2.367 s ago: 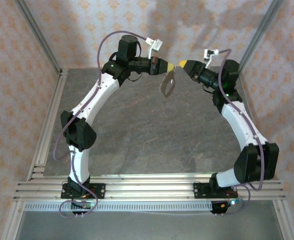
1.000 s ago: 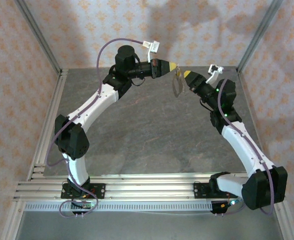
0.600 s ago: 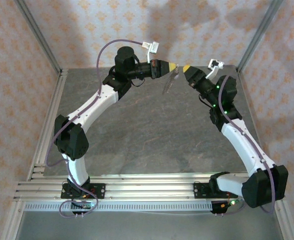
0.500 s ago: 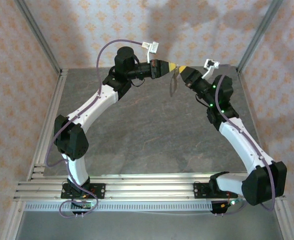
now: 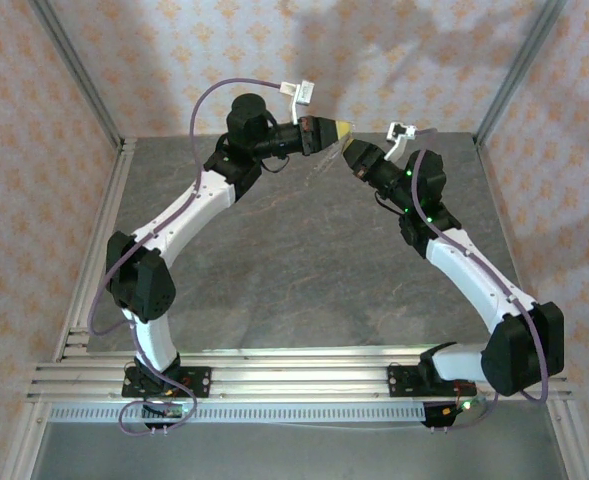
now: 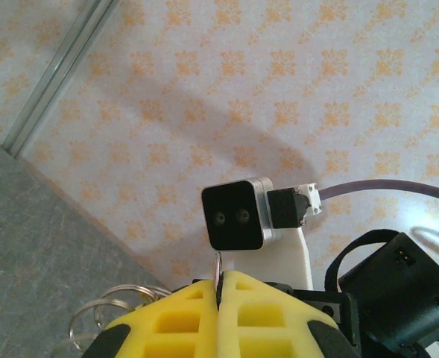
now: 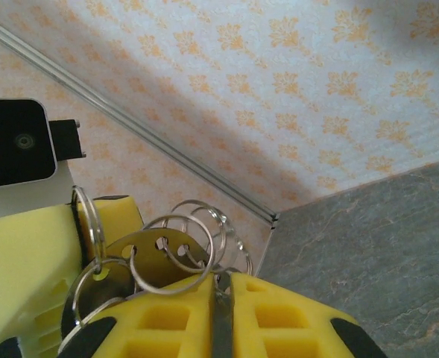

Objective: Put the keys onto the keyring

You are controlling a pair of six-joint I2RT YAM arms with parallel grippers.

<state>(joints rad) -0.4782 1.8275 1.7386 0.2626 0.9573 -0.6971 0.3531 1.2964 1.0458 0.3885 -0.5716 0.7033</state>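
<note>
We judge this to be the threading step. The two claws meet in the air over the far middle of the worktop (image 5: 274,260). The left claw (image 5: 340,129) is pressed together, with one loop of the keyring (image 7: 156,277) pinched in it. The rest of the keyring, a tan plate carrying several wire loops, hangs just beside the right claw (image 5: 350,150). That claw is clamped on a thin metal strip (image 7: 220,321). We cannot tell at this range whether the strip is a key's blade or an edge of the keyring itself.

The next move likely calls for a firm left hold and small, careful right wrist turns, since loop and strip are thin.

The worktop is grey and stone-like. Orange-patterned walls (image 5: 174,60) enclose it, with aluminium posts (image 5: 74,70) and a near rail (image 5: 294,375).
</note>
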